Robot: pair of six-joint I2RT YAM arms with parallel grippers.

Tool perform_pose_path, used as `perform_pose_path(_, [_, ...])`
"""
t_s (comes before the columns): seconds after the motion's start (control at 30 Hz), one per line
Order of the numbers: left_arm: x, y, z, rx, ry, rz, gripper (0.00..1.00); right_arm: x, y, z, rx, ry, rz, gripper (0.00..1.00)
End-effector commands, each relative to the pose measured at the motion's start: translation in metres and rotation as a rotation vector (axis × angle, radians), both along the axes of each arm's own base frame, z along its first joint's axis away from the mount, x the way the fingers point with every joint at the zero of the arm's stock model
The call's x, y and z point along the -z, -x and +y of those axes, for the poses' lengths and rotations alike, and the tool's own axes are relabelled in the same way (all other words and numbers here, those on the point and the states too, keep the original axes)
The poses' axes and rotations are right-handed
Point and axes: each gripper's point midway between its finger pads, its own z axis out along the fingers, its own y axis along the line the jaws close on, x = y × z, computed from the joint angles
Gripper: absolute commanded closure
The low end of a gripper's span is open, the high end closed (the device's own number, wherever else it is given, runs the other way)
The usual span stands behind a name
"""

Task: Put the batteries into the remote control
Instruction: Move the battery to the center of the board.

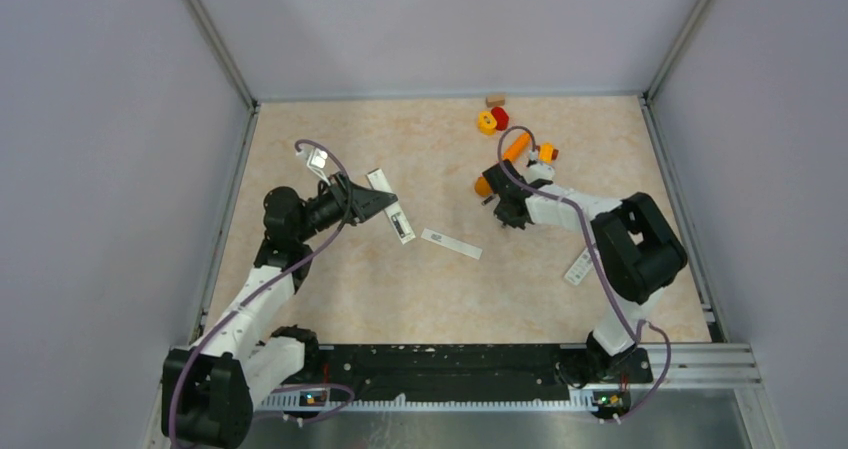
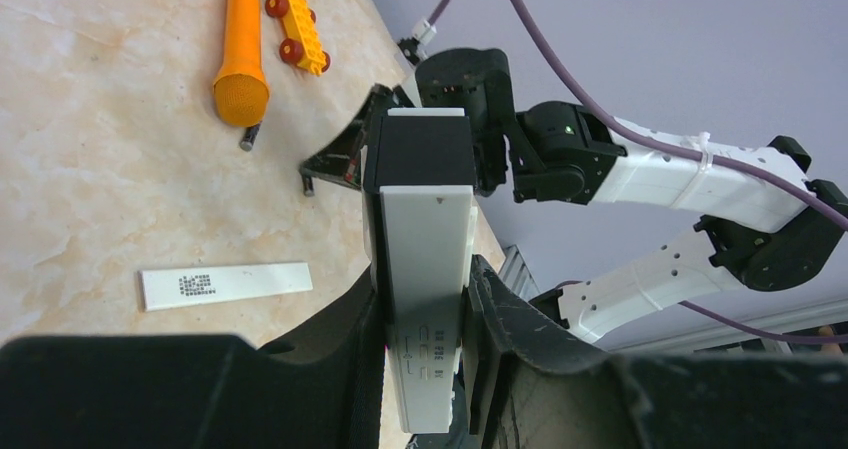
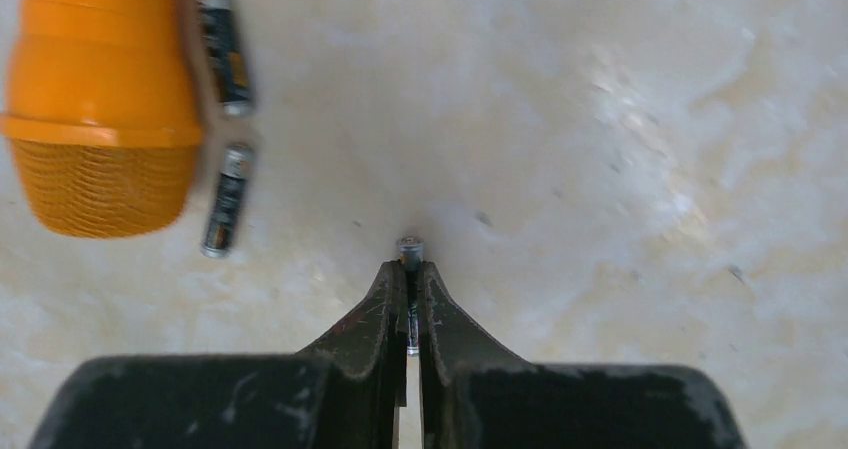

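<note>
- Illumination: bright, diffuse, overhead; shadows are soft and short.
- Right wrist view: soft blur throughout; pale glare patches on the table [image 3: 640, 89].
- Left wrist view: sharp beyond the dark near foreground.

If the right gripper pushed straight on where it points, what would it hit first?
Most likely the bare table, close beyond the battery pinched in the right gripper. The orange toy and two loose batteries lie off to the side.

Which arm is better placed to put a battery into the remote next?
Right: the right gripper is shut on a battery, while the left gripper holds the remote control.
</note>
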Motion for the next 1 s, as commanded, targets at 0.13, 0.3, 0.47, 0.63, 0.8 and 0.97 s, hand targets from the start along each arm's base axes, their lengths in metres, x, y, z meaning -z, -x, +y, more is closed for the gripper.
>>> perform_pose_path(0.13, [-0.008, 0.004, 0.002, -0.007, 0.001, -0.052, 1.00, -0.017, 0.069, -0.042, 0.327, -0.125, -0.078, 1.00])
perform_pose_path(0.3, [-0.008, 0.004, 0.002, -0.007, 0.003, -0.054, 1.00, 0.002, 0.080, -0.032, 0.408, -0.244, -0.041, 1.00])
perform_pose_path(0.47, [-0.009, 0.004, 0.003, -0.013, 0.000, -0.058, 1.00, 0.010, 0.078, -0.013, 0.446, -0.350, 0.002, 1.00])
perform_pose_path(0.63, [-0.012, 0.004, 0.003, -0.011, -0.002, -0.062, 1.00, 0.010, 0.079, -0.010, 0.483, -0.389, 0.017, 0.84])
perform_pose_path(0.8, [-0.015, 0.003, 0.004, -0.019, -0.007, -0.071, 1.00, -0.011, 0.071, -0.009, 0.414, -0.375, -0.012, 0.63])
perform_pose_path(0.97, [-0.017, -0.001, 0.005, -0.029, -0.032, -0.074, 1.00, -0.069, 0.039, -0.009, 0.108, -0.253, -0.177, 0.52])
